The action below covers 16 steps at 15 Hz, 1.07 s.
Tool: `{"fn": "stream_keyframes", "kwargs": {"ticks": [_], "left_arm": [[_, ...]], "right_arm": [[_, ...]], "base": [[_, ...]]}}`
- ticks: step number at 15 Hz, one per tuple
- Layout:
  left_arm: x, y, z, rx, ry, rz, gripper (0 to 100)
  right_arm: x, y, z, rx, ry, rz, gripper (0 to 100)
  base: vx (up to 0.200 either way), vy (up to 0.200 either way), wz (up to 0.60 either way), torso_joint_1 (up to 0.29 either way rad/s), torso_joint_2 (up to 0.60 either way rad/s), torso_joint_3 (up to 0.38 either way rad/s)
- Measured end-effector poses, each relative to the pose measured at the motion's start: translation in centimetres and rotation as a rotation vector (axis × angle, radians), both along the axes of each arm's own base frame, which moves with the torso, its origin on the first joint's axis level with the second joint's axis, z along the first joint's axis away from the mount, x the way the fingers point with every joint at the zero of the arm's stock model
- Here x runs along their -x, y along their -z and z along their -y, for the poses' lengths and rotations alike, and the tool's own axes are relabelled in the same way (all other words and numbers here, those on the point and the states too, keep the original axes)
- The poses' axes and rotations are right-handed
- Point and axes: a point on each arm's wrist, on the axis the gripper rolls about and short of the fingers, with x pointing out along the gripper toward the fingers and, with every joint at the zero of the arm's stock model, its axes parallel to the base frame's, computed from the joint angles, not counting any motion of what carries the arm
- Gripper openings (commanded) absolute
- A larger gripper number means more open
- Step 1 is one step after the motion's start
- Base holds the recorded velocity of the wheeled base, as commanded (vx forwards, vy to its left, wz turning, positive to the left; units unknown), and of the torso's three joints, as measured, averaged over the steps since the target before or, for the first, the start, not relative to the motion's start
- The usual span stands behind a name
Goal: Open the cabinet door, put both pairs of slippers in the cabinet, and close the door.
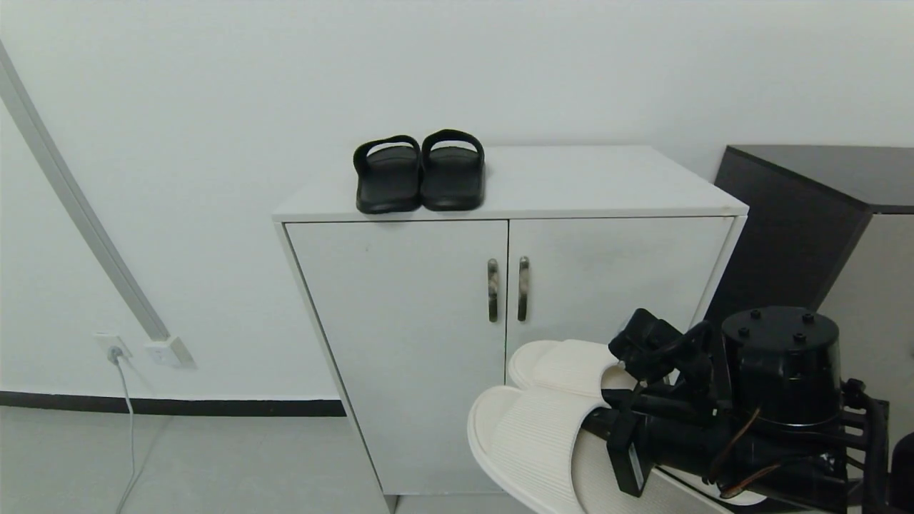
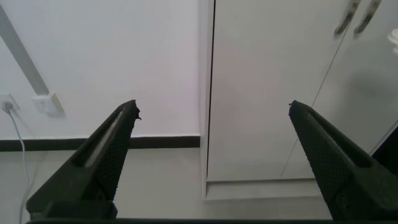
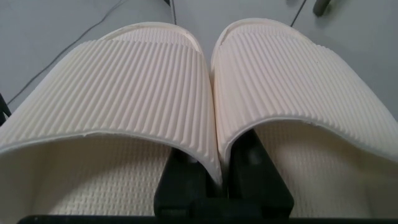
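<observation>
The door-opening step is in hand: both doors of the cabinet (image 1: 400, 343) are shut, their two upright handles (image 1: 508, 288) side by side at the middle seam. One pair is already picked up. The right gripper (image 3: 222, 171) hangs low in front of the cabinet's right door, its jaws pinched on the inner edges of the white slippers (image 1: 543, 421) where the two straps meet, so that both are carried as one bundle with the toes towards the cabinet. The black slippers (image 1: 420, 173) sit side by side on top of the cabinet, over its left door and near the front edge, untouched.

The left gripper (image 2: 212, 107) faces the lower part of the cabinet's left door, well below the handles, with its jaws spread wide and nothing between them (so this is the free arm for the door).

My judgement is that the next move belongs to that left arm. It needs to rise to handle height, close the jaws around one handle and draw the door out along its hinge arc. If the right door is chosen, the white pair hangs in its swing and would have to back away from the cabinet first.
</observation>
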Motion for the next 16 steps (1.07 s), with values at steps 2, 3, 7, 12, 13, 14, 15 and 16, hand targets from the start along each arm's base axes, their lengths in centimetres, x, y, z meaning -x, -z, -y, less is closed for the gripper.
{"fn": "stream_keyframes", "kwargs": {"ticks": [2, 3, 7, 12, 13, 14, 15, 16], "left_arm": [[0.0, 0.0, 0.0, 0.0, 0.002, 0.0, 100], [0.0, 0.0, 0.0, 0.0, 0.002, 0.0, 100], [0.0, 0.0, 0.0, 0.001, 0.001, 0.0, 100], [0.0, -0.01, 0.0, 0.002, 0.0, 0.001, 100], [0.0, -0.01, 0.0, 0.003, 0.0, 0.001, 100], [0.0, -0.01, 0.0, 0.005, 0.0, 0.001, 100], [0.0, -0.01, 0.0, 0.006, 0.0, 0.001, 100], [0.0, -0.01, 0.0, 0.006, 0.0, 0.001, 100]], "right_arm": [[0.03, 0.04, 0.02, 0.001, 0.0, -0.001, 0], [0.06, 0.1, 0.04, 0.003, -0.001, -0.003, 0], [0.17, 0.19, 0.0, 0.005, -0.005, -0.005, 0], [0.3, 0.25, -0.12, 0.007, -0.011, -0.006, 0], [0.37, 0.29, -0.16, 0.008, -0.014, -0.008, 0], [0.37, 0.29, -0.16, 0.008, -0.014, -0.008, 0], [0.37, 0.32, -0.15, 0.009, -0.013, -0.009, 0], [0.38, 0.34, -0.15, 0.01, -0.013, -0.009, 0]], "base": [[0.0, 0.0, 0.0, -0.112, 0.46, 0.334], [0.0, 0.0, 0.0, -0.085, 0.46, 0.349], [0.0, 0.0, 0.0, -0.069, 0.44, 0.373], [0.0, 0.0, 0.0, -0.013, 0.22, 0.206], [0.0, 0.0, 0.0, 0.0, 0.0, 0.0], [0.0, 0.0, 0.0, 0.0, 0.0, 0.0], [0.0, 0.0, 0.0, 0.0, 0.0, 0.0], [0.0, 0.0, 0.0, 0.0, 0.0, 0.0]]}}
